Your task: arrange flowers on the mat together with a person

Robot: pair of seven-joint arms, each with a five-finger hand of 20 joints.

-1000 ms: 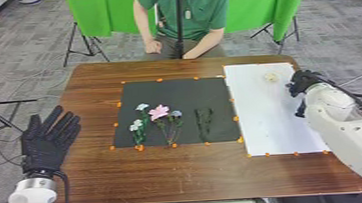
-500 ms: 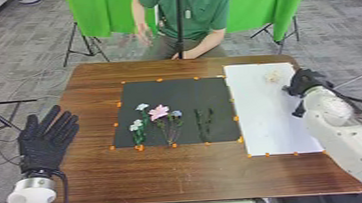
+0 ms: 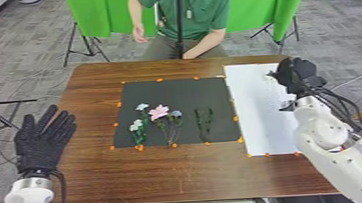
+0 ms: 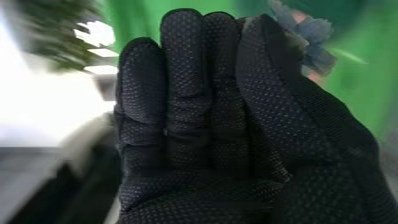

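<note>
Fingers point(image 4: 188, 90) pressed together, black-gloved right hand point(image 3: 298, 77), 2 o'clock; spread, black-gloved left hand point(image 3: 42, 147), 9 o'clock. 1 pink flower point(image 3: 159, 111) on 1 rectangular black mat point(image 3: 172, 91).

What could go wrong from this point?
Grey-blue petals show beside the robot's right hand, whose fingers are straight; I cannot tell whether it grips them, so a flower might slip or be knocked.

On the black mat, the pink flower sits right beside a small pale-blue flower; placing another there could disturb both.

A person's hand is at the table's far edge, so both reaching in together might collide.
</note>
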